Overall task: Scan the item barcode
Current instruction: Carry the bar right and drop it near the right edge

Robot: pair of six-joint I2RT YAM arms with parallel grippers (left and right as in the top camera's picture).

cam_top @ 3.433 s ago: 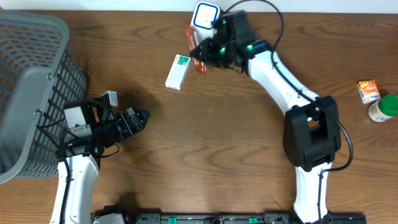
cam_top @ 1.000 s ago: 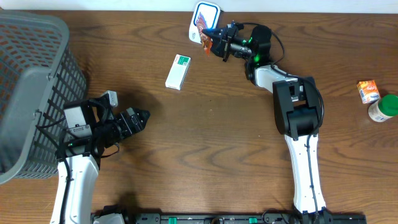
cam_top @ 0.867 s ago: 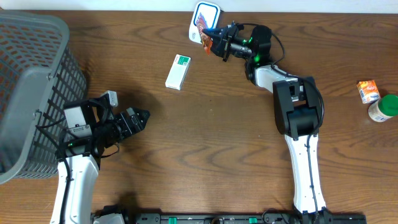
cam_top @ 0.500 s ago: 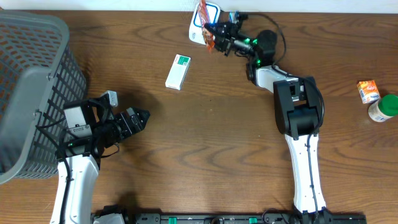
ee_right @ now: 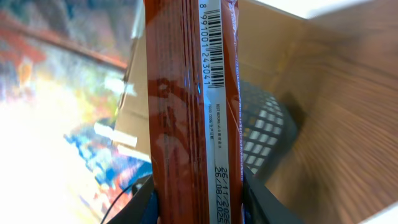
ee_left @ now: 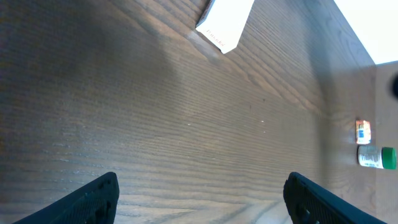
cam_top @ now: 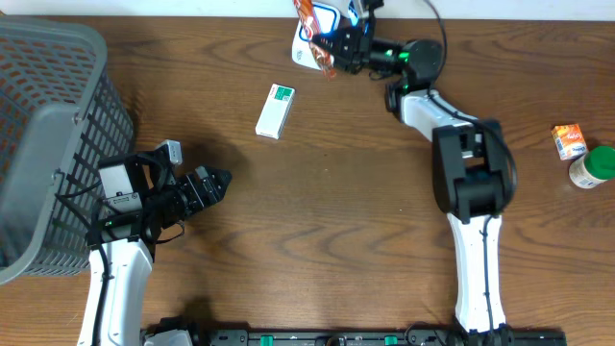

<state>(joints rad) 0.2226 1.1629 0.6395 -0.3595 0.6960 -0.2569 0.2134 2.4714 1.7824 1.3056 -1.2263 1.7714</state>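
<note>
A: Location of the orange packet (cam_top: 306, 15)?
B: Overhead: pinched in the right gripper (cam_top: 332, 46) at the far edge of the table (cam_top: 327, 240), overlapping the white-and-blue scanner (cam_top: 329, 13). Contact with the scanner: cannot tell.
A: Barcode (ee_right: 211, 37)?
B: Legible in the right wrist view only, printed on a white strip along the packet's edge, above a date line. Not readable from overhead.
A: Right grip detail?
B: Narrow, clamped on the packet. Dark fingers (ee_right: 138, 205) on both sides of its lower end in the wrist view.
A: Left gripper (cam_top: 221, 181)?
B: Spread wide, holding nothing. Overhead: just beside the grey basket (cam_top: 48, 115). Left wrist view: bare wood between the fingertips (ee_left: 93, 199), white box (ee_left: 225, 22) ahead, small orange carton (ee_left: 362, 131) and green-capped bottle (ee_left: 372, 157) close together at the right.
</note>
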